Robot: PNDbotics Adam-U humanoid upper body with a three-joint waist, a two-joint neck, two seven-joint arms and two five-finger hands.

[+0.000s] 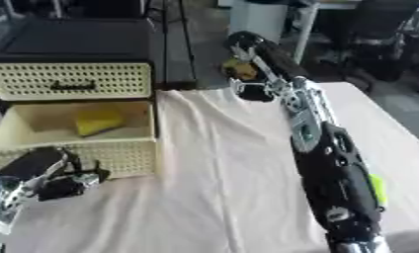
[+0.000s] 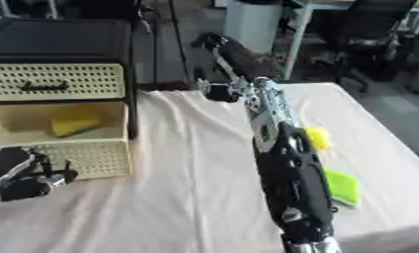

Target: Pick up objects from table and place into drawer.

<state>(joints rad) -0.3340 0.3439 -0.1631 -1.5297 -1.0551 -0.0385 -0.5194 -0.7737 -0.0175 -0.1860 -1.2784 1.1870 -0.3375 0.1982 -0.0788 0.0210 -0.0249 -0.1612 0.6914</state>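
A cream perforated drawer unit stands at the left. Its lower drawer [image 1: 118, 153] is pulled out, and a yellow block [image 1: 98, 122] lies inside. On the cloth to the right of my right arm lie a yellow thing [image 2: 316, 137] and a flat green thing [image 2: 343, 185]. My right arm stretches from the lower right to the table's far edge. There my right hand [image 1: 256, 54] hangs beside a small yellow-brown thing [image 1: 240, 70], and I cannot tell whether it holds it. My left hand [image 1: 44, 173] rests open at the lower left, just before the drawer's front.
The unit's upper drawer [image 1: 70, 79] is shut, with a dark top above it. A cream cloth [image 1: 213, 173] covers the table. Beyond the far edge stand a white bin [image 2: 252, 22] and a black office chair [image 2: 377, 29].
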